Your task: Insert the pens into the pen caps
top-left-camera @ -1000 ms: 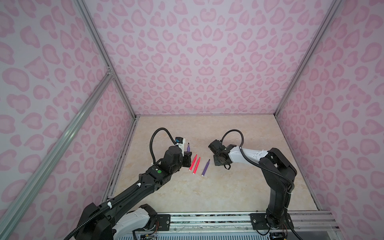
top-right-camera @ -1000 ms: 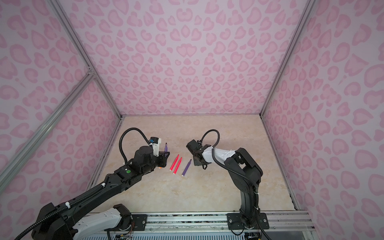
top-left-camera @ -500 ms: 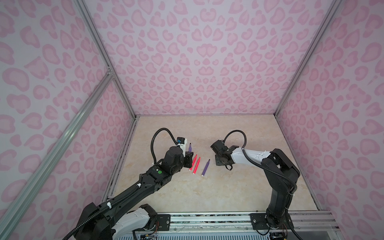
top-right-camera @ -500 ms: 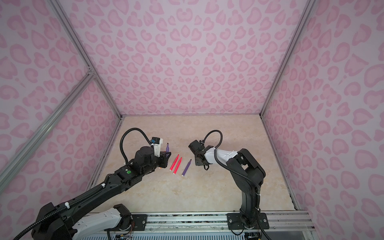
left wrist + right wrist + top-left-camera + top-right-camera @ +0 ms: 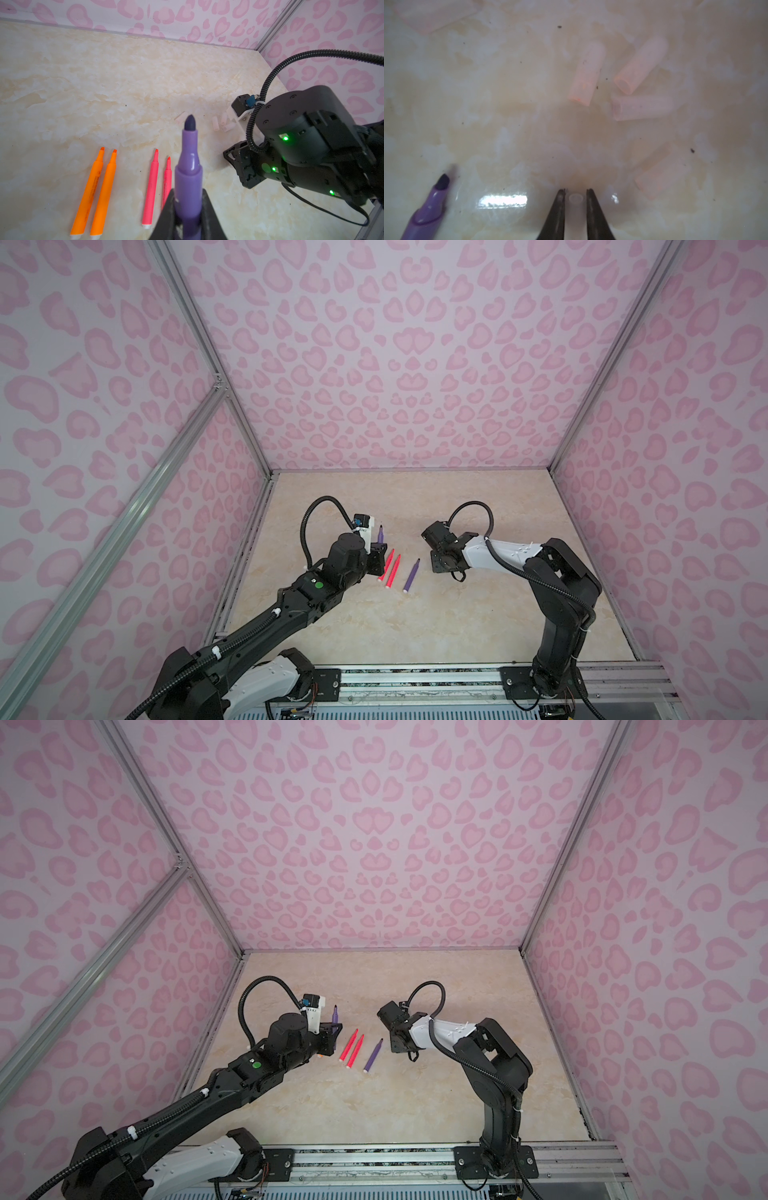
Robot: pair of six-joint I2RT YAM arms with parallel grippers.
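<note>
The right gripper [image 5: 575, 192], 2 dark tapered fingers drawn close together, pinches a small, pale, see-through plastic pen cap [image 5: 575, 198] at their very tips. It sits low over the marbled beige tabletop [image 5: 415, 614]; whether the cap touches the surface cannot be told. The left gripper [image 5: 188, 220] is clamped on the barrel of a purple marker pen [image 5: 188, 166]. Its dark tip points up and away, and much of its length sticks out past the fingers. The 2 grippers are well apart in both top views.

Near the right gripper, 3 pinkish translucent caps [image 5: 586, 72] lie in a loose cluster, with others further off. A second purple pen [image 5: 411, 576] lies close by, then 2 pink-red pens [image 5: 150, 187] and 2 orange pens [image 5: 105, 191], all uncapped.

Likely risks:
- **Cap escaping:** it is slick and held only by the fingertips, so a push from the pen could tilt it or squirt it free.
- **Tip missing the mouth:** the long overhang of the held pen magnifies any wrist error, so the tip could smear ink on the rim.
- **Knocking loose caps:** moving the right gripper carelessly could scatter the nearby cluster
</note>
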